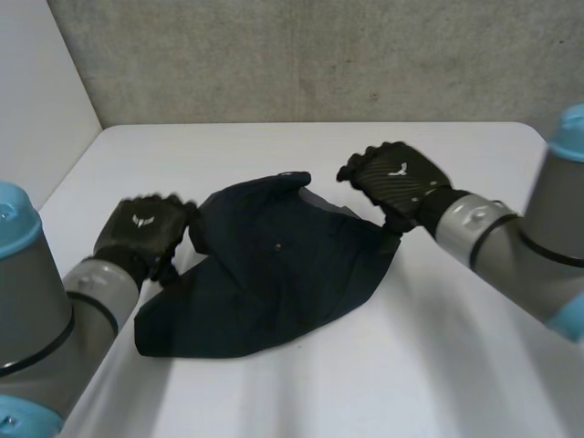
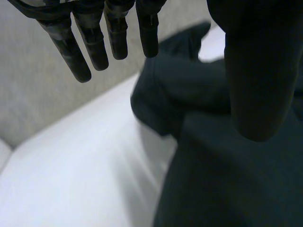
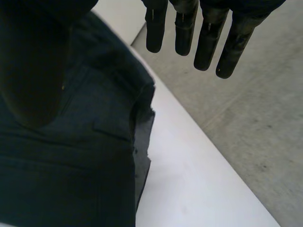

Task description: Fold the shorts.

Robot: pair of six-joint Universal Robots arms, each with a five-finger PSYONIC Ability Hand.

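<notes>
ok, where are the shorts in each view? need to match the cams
Head view: shorts in the middle of the white table, between the left robot hand and the right robot hand.
Left wrist view: shorts under the thumb, straight fingers past their edge.
Right wrist view: shorts under the thumb, edge beside bare table.
Shared landmark: the grey wall behind the table.

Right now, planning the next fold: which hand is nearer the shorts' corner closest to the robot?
Left. The left hand is open beside the shorts' left edge, a little beyond that corner; the right hand is open at the opposite edge, across the whole cloth.
</notes>
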